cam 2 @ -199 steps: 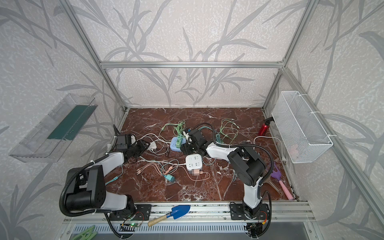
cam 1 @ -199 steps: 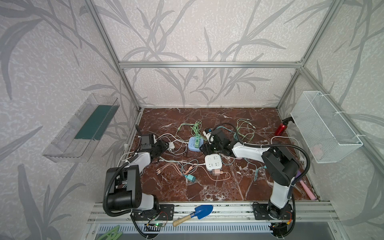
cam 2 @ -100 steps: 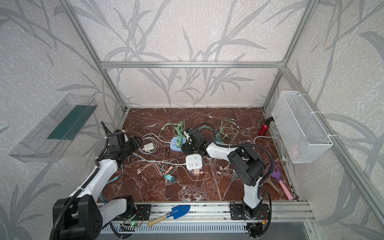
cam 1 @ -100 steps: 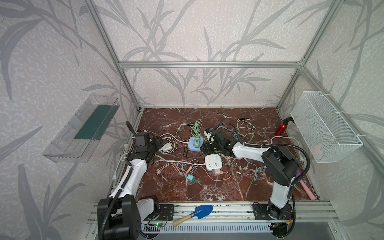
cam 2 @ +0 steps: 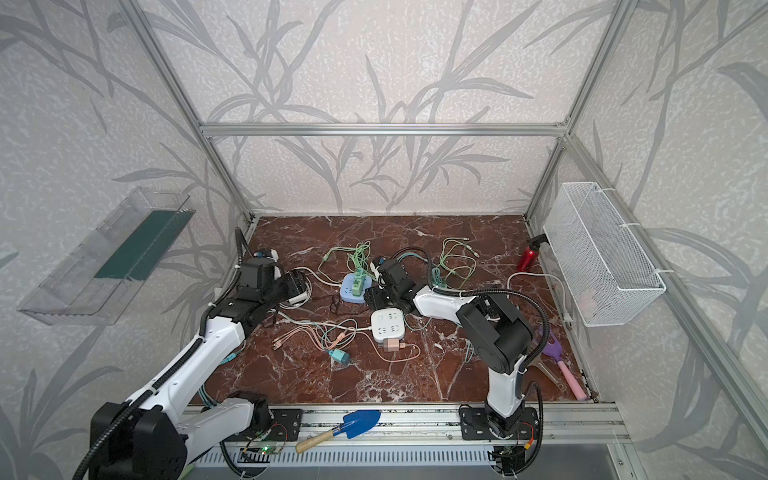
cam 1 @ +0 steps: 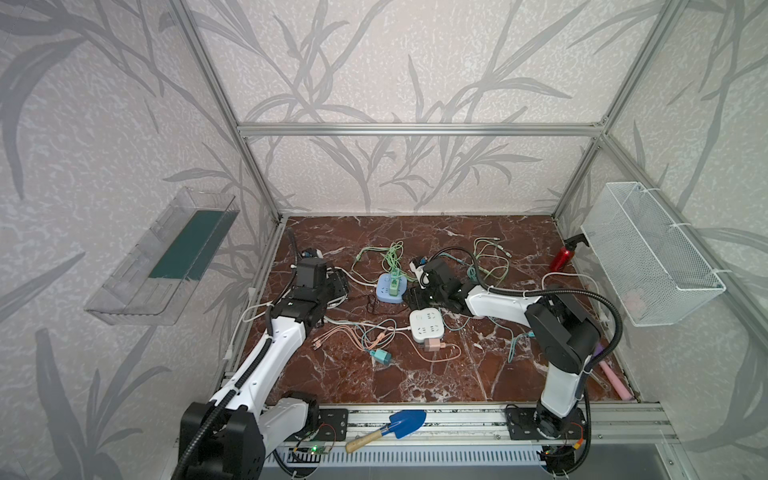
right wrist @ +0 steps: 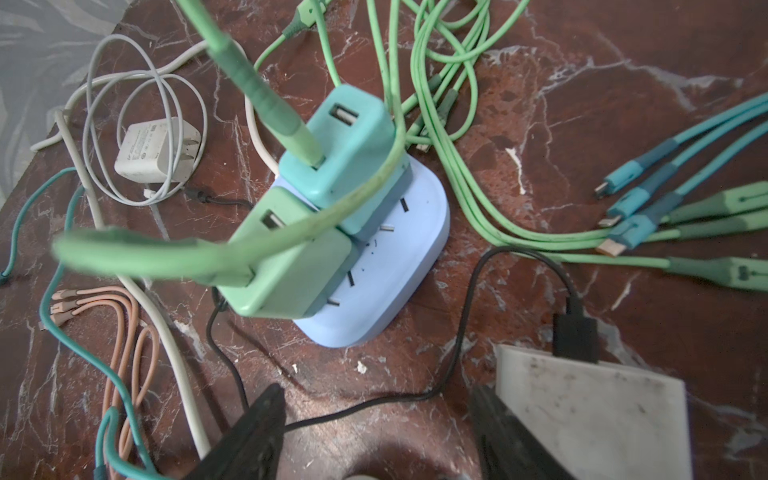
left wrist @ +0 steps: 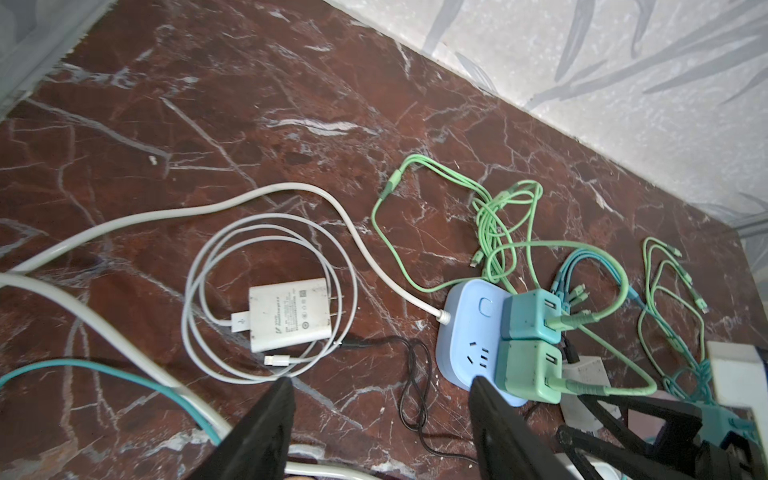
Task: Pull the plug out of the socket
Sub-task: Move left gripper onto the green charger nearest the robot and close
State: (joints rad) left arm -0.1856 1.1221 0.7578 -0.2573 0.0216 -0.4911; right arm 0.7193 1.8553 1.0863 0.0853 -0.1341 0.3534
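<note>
In both top views a pale blue socket (cam 1: 384, 291) (cam 2: 348, 294) lies mid-floor with two plugs in it. The wrist views show a teal plug (left wrist: 528, 316) (right wrist: 349, 145) and a green plug (left wrist: 525, 370) (right wrist: 291, 266), each trailing a green cable. My left gripper (left wrist: 380, 380) (cam 1: 338, 286) hangs open over bare floor between the socket (left wrist: 465, 332) and a loose white charger (left wrist: 291, 313). Close beside the socket (right wrist: 386, 282), my right gripper (right wrist: 376, 390) (cam 1: 415, 297) is open too, with only a thin black cable on the floor between its fingers.
A white power strip (cam 1: 426, 326) with a pink plug (cam 1: 434, 345) lies nearer the front, among pink, teal and white cables. A white block (right wrist: 594, 415) sits against my right finger. A red bottle (cam 1: 563, 257) and a wire basket (cam 1: 648, 257) stand at the right.
The left arm has risen and straightened, and its jaws have spread wider. The white charger now lies free on the floor. The right arm has not moved.
</note>
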